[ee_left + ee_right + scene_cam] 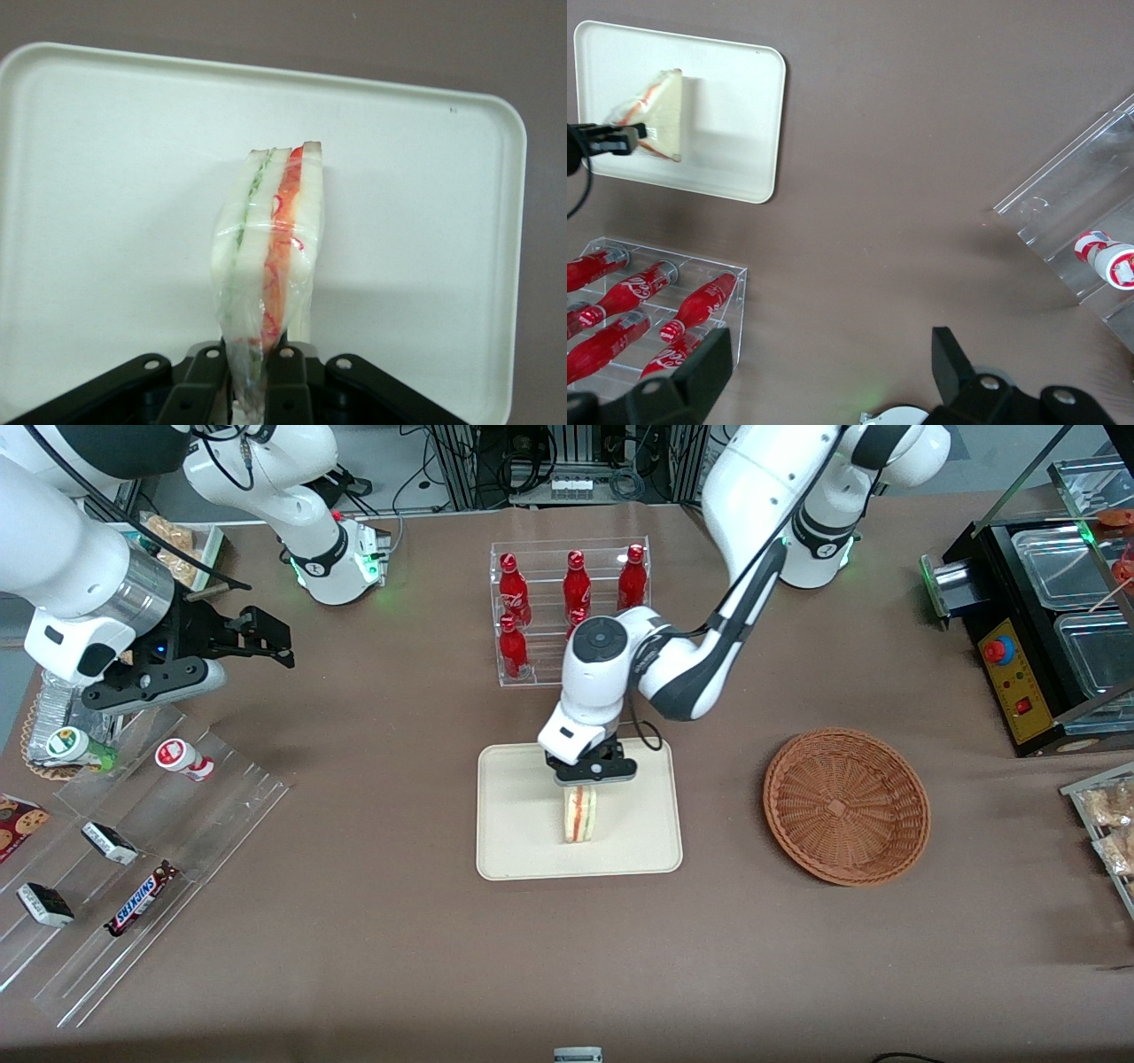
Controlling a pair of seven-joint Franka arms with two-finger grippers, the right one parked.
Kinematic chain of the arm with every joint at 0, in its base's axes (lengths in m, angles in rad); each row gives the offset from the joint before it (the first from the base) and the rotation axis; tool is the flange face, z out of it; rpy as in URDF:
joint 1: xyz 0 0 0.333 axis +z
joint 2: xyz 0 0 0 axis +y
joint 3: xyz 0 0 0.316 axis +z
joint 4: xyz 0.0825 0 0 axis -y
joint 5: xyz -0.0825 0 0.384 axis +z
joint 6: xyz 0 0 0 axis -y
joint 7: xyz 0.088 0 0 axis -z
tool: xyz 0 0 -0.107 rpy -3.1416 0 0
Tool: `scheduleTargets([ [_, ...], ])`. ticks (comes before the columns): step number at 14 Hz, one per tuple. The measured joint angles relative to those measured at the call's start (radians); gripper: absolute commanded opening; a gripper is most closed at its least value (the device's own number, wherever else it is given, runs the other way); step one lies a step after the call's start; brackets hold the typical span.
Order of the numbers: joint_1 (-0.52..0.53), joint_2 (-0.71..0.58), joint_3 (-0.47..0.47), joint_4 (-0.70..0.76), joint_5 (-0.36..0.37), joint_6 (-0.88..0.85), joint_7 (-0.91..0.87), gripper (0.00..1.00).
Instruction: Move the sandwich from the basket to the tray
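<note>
The sandwich (580, 815) is a clear-wrapped wedge of white bread with red and green layers, standing on edge over the middle of the cream tray (514, 841). My left gripper (595, 778) is directly above it, shut on its upper corner and wrap. In the left wrist view the fingers (292, 381) pinch the sandwich (270, 239) between them. I cannot tell whether it touches the tray. The wicker basket (846, 806) lies empty beside the tray, toward the working arm's end. The right wrist view shows the sandwich (660, 115) on the tray (735, 115).
A clear rack of red bottles (571, 611) stands just farther from the camera than the tray. Acrylic racks with snacks (133, 850) lie toward the parked arm's end. A black appliance (1045, 620) stands toward the working arm's end.
</note>
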Motion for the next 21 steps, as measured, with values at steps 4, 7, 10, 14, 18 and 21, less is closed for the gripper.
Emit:
scheduleTargets([
  [4,-0.006,0.038,0.004,0.036,0.006,0.000,-0.041,0.72],
  [7,-0.006,0.041,0.007,0.040,0.013,0.000,-0.086,1.00],
  [10,-0.005,0.022,0.011,0.069,0.014,-0.007,-0.089,1.00],
  [14,0.009,-0.114,0.023,0.090,0.018,-0.165,-0.066,1.00],
  [18,0.155,-0.244,0.022,0.078,-0.025,-0.390,0.074,1.00],
  [21,0.276,-0.302,0.022,0.047,-0.036,-0.472,0.168,1.00],
])
